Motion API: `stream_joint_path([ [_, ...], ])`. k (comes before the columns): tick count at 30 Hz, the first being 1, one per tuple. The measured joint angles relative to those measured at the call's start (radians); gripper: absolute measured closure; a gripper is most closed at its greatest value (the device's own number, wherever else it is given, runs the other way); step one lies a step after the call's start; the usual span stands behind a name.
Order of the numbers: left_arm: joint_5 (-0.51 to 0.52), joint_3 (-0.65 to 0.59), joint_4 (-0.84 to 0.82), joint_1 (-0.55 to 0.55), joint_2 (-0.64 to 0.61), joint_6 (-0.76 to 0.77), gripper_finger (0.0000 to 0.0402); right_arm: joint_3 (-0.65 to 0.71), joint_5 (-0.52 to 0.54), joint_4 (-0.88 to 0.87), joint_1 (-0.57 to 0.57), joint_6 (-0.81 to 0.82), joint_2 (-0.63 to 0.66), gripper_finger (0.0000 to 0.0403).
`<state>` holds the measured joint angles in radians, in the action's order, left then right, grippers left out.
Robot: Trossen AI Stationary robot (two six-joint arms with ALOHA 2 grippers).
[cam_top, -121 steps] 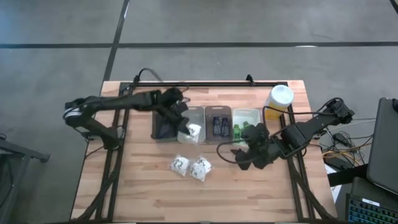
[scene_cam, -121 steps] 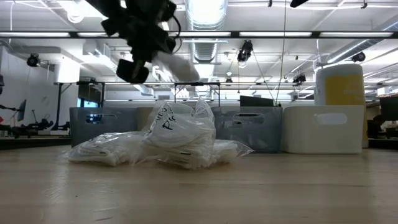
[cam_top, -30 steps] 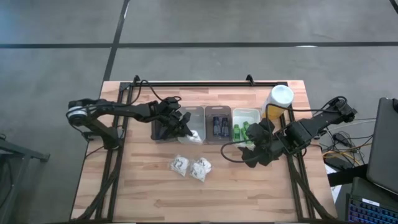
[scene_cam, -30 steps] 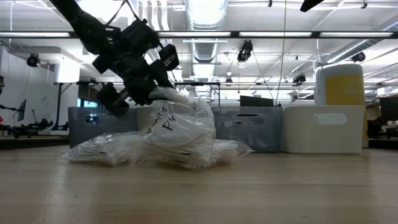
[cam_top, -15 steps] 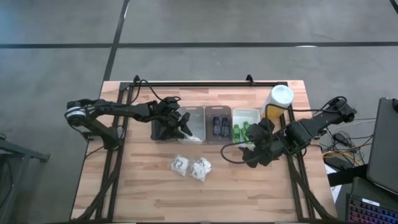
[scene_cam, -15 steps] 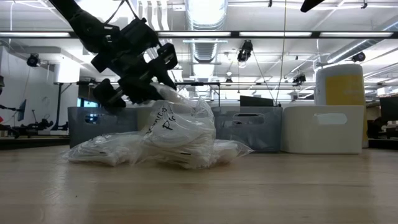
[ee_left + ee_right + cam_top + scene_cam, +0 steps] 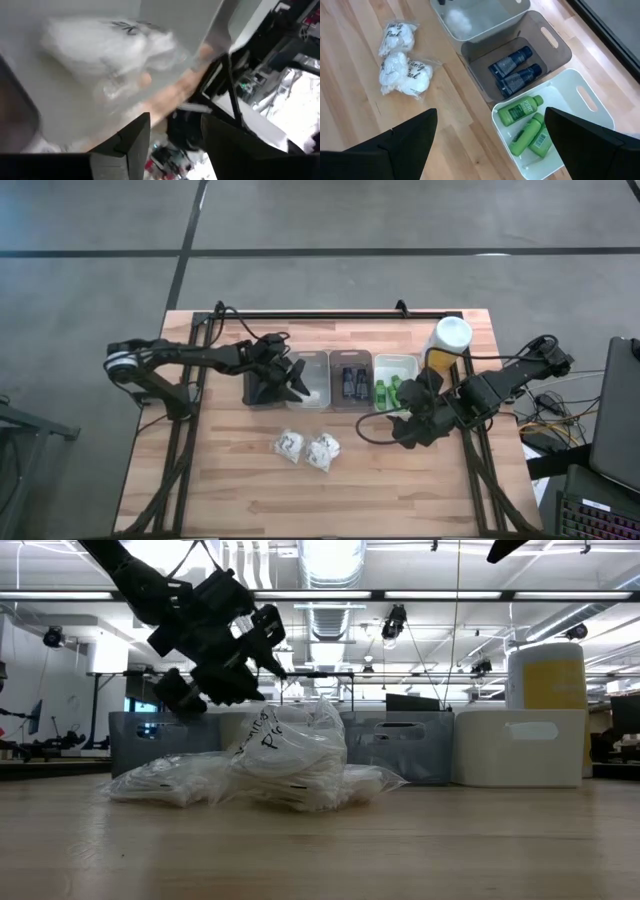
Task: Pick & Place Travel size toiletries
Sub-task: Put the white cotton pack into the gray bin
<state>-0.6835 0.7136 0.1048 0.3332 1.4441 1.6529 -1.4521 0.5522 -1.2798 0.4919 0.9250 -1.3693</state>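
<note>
Left claw [image 7: 293,381] is let go over the clear tray [image 7: 322,362]; three white bundles [image 7: 307,448] lie closer to the table's front edge, nearer it than the wide-open right claw [image 7: 402,427]

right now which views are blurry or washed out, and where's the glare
Left wrist view: the white wrapped bundle in its tray is soft and smeared, bright room washed out beyond. Low view: ceiling lights glare; left gripper reads dark against them. High view and right wrist view: evenly lit, green bottles sharp.
</note>
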Motion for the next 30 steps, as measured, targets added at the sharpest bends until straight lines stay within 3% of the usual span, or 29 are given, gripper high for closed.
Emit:
stream_joint_path([
  [4, 0.002, 0.0, 0.0, 0.001, 0.005, -0.059, 0.022, 0.0, 0.0, 0.0, -0.002, -0.014, 0.0, 0.0039],
  [10, -0.097, 0.023, 0.011, 0.001, -0.004, -0.105, 0.0221, 0.0, 0.0, -0.001, -0.002, -0.019, 0.0, 0.0039],
  [19, 0.058, 0.155, 0.016, -0.045, -0.022, -0.19, 0.022, 0.0, -0.001, -0.007, -0.002, -0.017, 0.002, 0.0039],
  [26, 0.069, 0.243, 0.004, -0.181, -0.022, -0.31, 0.0221, 0.0, -0.003, -0.018, -0.001, -0.017, 0.002, 0.0039],
  [28, 0.066, 0.283, -0.091, -0.255, -0.024, -0.407, 0.0222, 0.0, -0.002, -0.026, -0.001, -0.017, 0.002, 0.0039],
  [30, 0.084, 0.332, -0.298, -0.334, -0.025, -0.577, 0.0225, 0.0, -0.002, -0.026, -0.001, -0.017, 0.002, 0.0039],
])
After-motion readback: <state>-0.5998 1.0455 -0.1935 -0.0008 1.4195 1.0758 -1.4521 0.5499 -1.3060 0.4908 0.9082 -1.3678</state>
